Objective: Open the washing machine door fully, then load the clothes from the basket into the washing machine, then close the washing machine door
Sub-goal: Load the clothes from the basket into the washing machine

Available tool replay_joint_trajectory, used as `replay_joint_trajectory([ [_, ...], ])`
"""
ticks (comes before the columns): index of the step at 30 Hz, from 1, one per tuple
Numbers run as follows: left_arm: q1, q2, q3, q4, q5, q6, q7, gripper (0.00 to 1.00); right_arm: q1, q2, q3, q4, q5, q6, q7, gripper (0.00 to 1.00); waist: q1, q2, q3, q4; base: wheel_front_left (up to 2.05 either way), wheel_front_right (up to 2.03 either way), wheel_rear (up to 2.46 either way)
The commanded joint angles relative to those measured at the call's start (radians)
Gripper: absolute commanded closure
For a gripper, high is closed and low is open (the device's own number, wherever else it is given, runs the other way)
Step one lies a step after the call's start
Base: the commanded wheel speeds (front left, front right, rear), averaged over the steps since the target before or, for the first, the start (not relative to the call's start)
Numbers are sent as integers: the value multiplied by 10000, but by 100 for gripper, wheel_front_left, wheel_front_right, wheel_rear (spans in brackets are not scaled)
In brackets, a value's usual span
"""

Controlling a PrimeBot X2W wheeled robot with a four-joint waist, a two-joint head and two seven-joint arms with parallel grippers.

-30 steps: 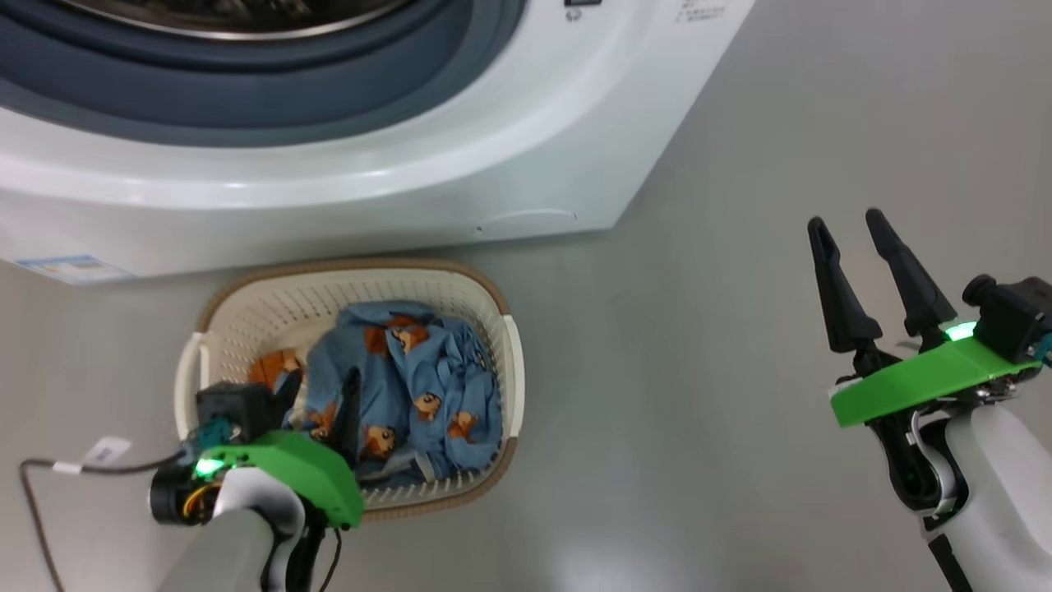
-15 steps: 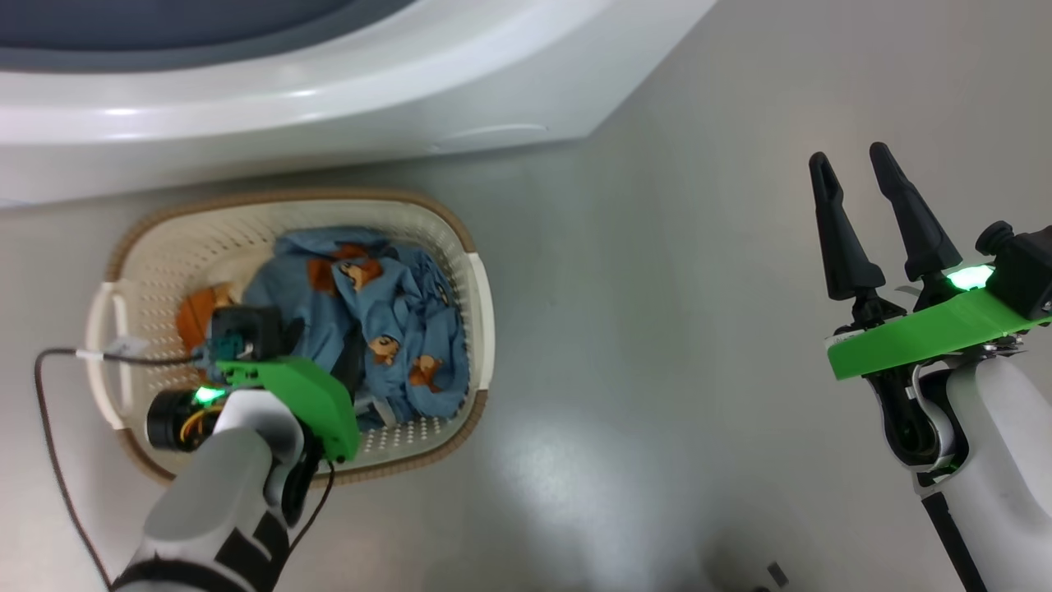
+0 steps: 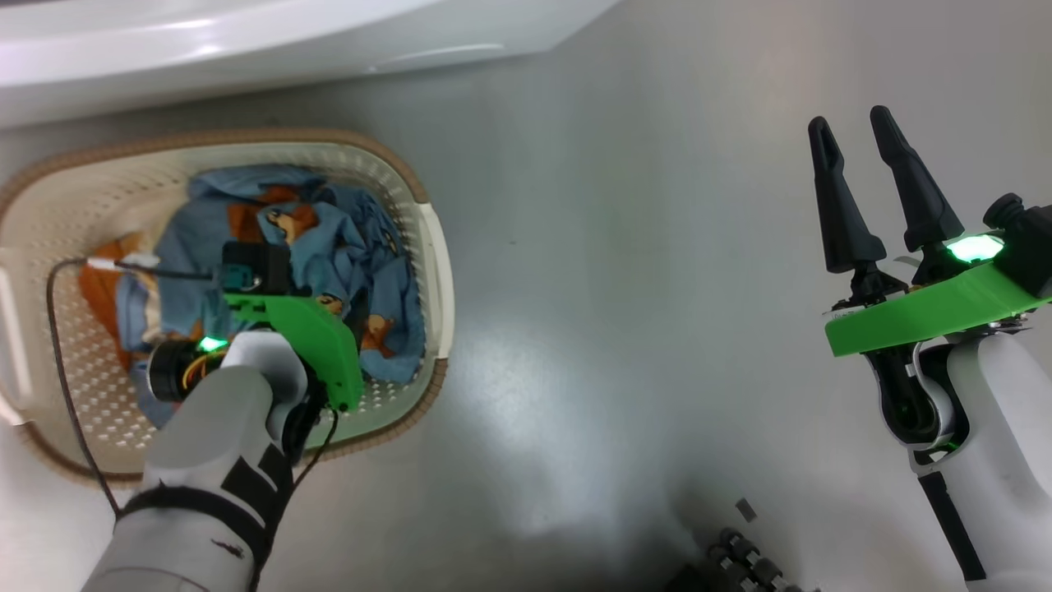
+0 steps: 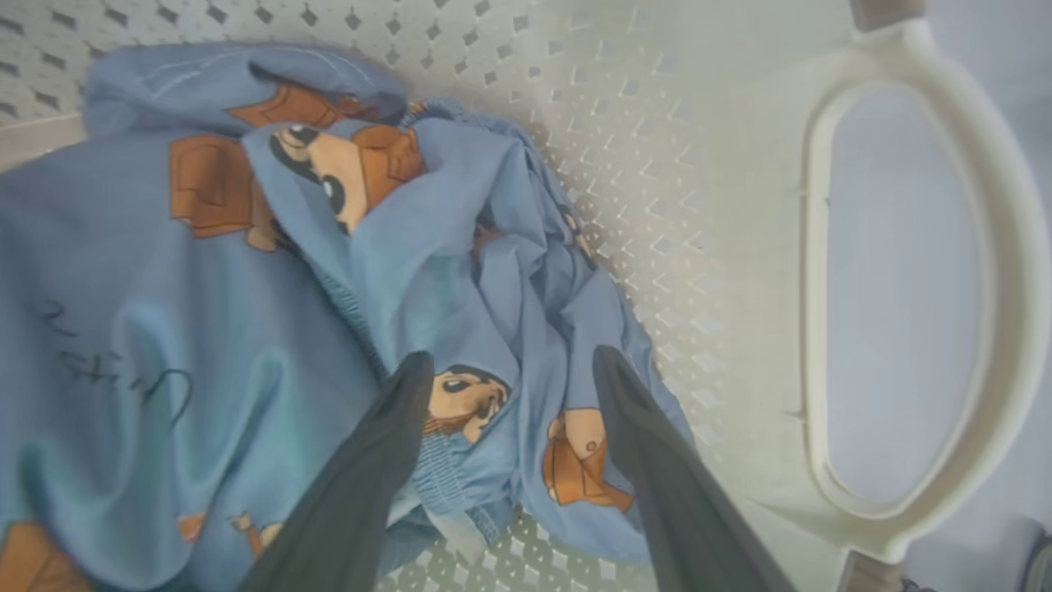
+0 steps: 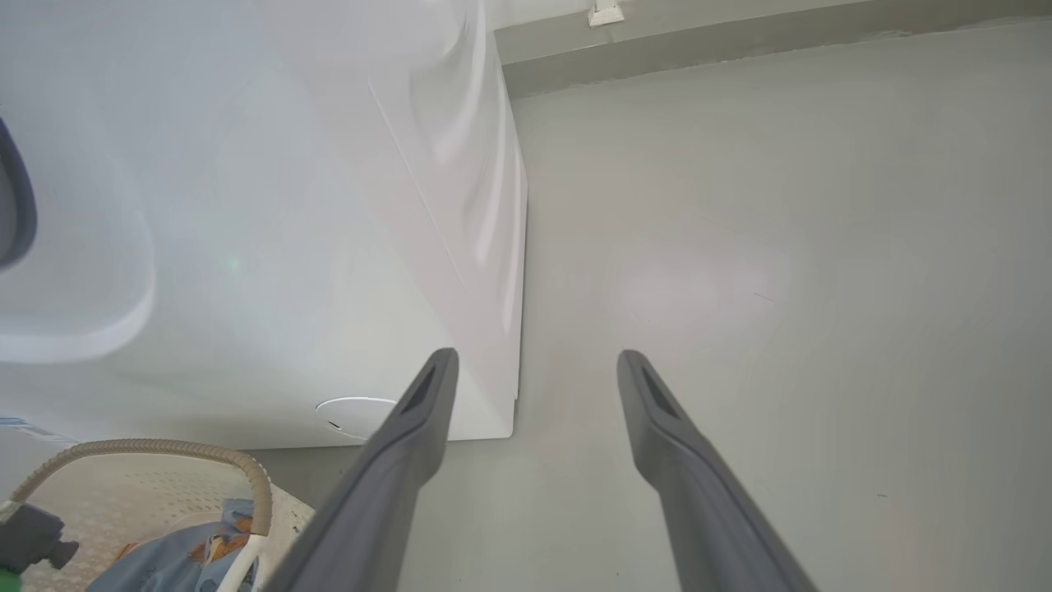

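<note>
Left gripper [image 4: 511, 362] down in the basket [image 3: 436, 247], jaws wide over the clothes [image 4: 205, 312].
I see the blue bear-print pile lying against the basket's right wall, by its handle [image 4: 1011, 271]; the basket sits on the floor [image 3: 625, 247] just before the washing machine [image 3: 246, 33]. My right gripper [image 3: 849, 119] hangs well apart, fingers spread, empty.

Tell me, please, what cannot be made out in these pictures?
- Whether it is open: the head view's top edge cuts off the big white washing machine.
- Garment count: the light blue bear-print clothes lie crumpled, partly behind the left arm in the head view.
- Contact: left wrist view cannot settle whether the open left gripper touches the cloth.
- Cream perforated plastic basket: head view's left edge cuts its left end.
</note>
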Motion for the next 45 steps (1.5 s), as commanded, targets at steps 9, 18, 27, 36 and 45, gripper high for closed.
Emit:
replay_joint_trajectory([
  [9,-606,434,-173,468,30,190,794,0,-48,126,200,-346,37,75,-80,0,0,-1,1010,-686,0,0,0],
  [18,-794,627,-74,597,-73,1097,1025,51,-69,226,241,-382,54,75,-80,0,0,-1,1199,-914,0,0,0],
  [27,-654,516,-45,620,-213,1080,747,100,-114,170,324,-326,-14,75,-80,0,0,-1,923,-702,0,0,0],
  [36,112,424,164,630,-580,581,-281,100,-125,207,440,-219,-20,75,-80,0,0,-1,-287,-406,0,0,0],
  [45,1143,134,249,382,-1021,-5,-1595,100,238,158,530,91,-20,75,-80,0,0,-1,-2105,-80,0,0,0],
])
